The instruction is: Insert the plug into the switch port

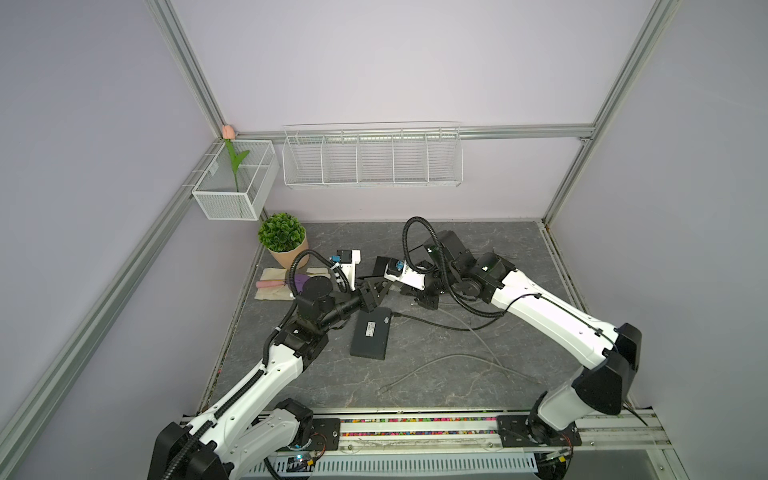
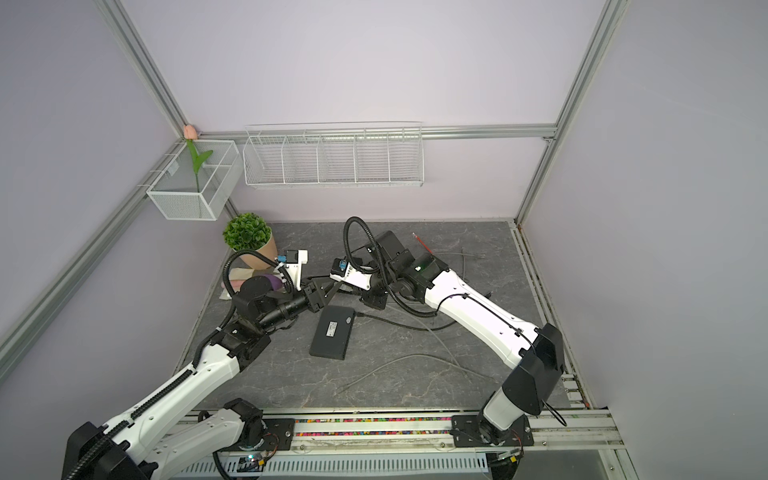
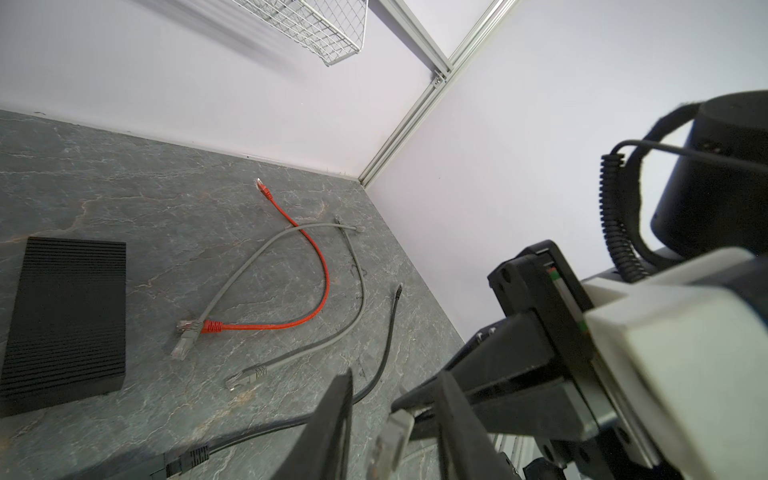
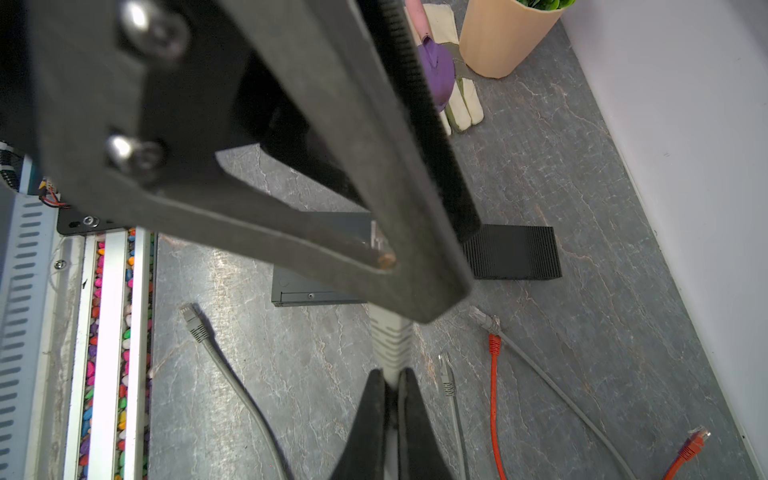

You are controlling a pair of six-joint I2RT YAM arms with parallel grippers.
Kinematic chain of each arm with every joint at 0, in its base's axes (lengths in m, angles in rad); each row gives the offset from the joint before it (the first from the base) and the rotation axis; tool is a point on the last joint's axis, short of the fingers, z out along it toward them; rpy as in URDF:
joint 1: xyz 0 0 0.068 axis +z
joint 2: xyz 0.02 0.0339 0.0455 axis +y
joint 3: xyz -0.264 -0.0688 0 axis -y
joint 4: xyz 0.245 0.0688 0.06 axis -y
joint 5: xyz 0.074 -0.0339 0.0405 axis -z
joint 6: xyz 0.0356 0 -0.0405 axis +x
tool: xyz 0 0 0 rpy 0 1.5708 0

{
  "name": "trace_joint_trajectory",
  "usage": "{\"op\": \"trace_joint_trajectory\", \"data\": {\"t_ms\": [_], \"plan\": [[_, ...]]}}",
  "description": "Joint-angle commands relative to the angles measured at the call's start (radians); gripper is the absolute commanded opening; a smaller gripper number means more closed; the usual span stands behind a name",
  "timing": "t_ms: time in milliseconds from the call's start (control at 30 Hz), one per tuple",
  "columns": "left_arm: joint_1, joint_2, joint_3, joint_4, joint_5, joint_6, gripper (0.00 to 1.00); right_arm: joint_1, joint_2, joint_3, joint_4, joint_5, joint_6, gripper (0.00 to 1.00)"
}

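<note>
My right gripper (image 4: 390,376) is shut on the grey boot of the plug (image 4: 390,340), and the cable runs back between its fingers. In the left wrist view the plug (image 3: 392,436) hangs between the fingers of my left gripper (image 3: 395,386), which is open with a gap showing on each side. The left fingers (image 4: 332,245) fill the right wrist view, and the plug's clear tip shows between them. In both top views the two grippers (image 1: 386,286) (image 1: 402,291) meet above the table, just behind the black switch (image 1: 371,332) (image 2: 332,332). The port is hidden.
A black cable (image 3: 382,353) is plugged into the switch's end. A red cable (image 3: 320,286), loose grey cables (image 3: 249,270) and a ribbed black box (image 3: 66,316) lie on the table. A potted plant (image 1: 284,241), gloves and a purple trowel (image 4: 436,75) sit at the back left.
</note>
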Motion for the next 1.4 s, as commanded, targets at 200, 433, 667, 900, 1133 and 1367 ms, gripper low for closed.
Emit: {"op": "trace_joint_trajectory", "data": {"t_ms": [200,433,667,900,1133,1367], "plan": [[-0.013,0.000,0.023,-0.010,0.003,0.017,0.28,-0.005,0.013,0.036,-0.013,-0.036,-0.020,0.07],[-0.014,-0.008,0.011,-0.009,0.006,0.016,0.22,-0.009,0.009,0.041,-0.011,-0.044,-0.016,0.07],[-0.014,-0.010,0.009,-0.006,0.008,0.014,0.08,-0.010,0.013,0.050,-0.017,-0.051,-0.011,0.07],[-0.015,-0.013,0.025,-0.030,-0.008,0.012,0.00,-0.009,0.007,0.044,-0.006,-0.020,0.000,0.29],[-0.014,-0.010,0.063,-0.087,-0.064,0.005,0.00,0.003,-0.094,-0.102,0.123,0.124,0.038,0.46],[-0.014,0.010,0.087,-0.106,-0.071,-0.017,0.00,0.031,-0.118,-0.156,0.171,0.179,0.038,0.47]]}}
